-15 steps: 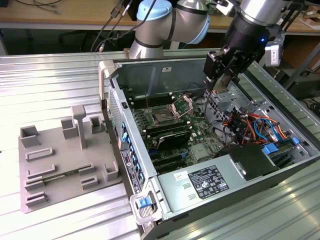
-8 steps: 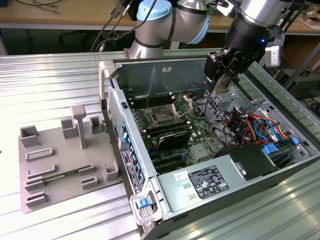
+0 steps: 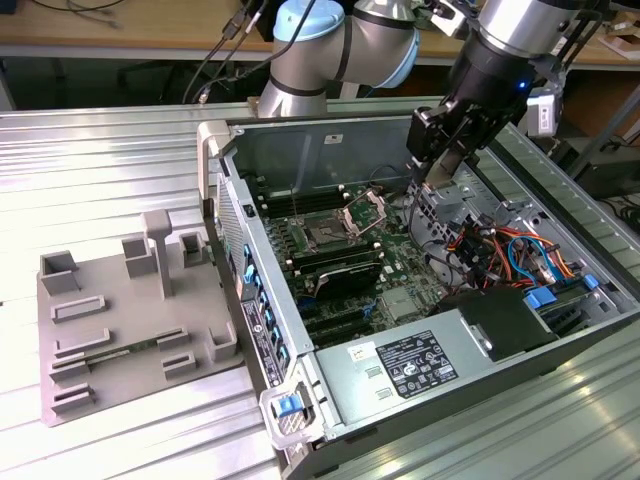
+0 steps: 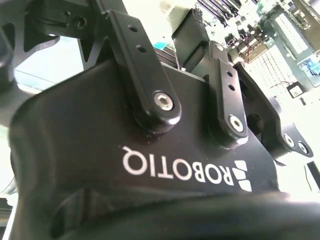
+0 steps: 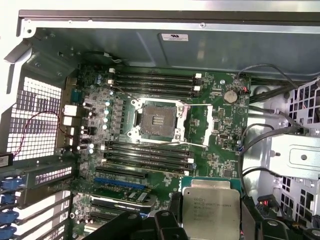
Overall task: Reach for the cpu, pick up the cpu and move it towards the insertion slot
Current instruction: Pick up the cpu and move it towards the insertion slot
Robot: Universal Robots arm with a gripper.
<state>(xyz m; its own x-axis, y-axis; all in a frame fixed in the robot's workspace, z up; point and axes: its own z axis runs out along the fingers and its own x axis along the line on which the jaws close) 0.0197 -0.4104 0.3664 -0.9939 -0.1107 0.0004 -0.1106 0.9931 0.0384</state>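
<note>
Robot arm [image 3: 350, 45] of silver tubes with pale blue joint caps and black cables. Its black wrist shows a small blue light. The tool [image 4: 150, 165] is matte black, with linked bars, silver screws and white lettering.

I see cpu [image 5: 210, 208]: flat silver square, lid up, level, raised above green board. I see insertion slot [image 5: 159, 120]: dark square socket, silver frame, bracket swung open, well apart from cpu.

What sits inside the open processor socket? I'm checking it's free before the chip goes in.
In the first wrist view the socket holds only its dark contact bed, bracket swung open. The chip is apart from it, by the gripper.
</note>
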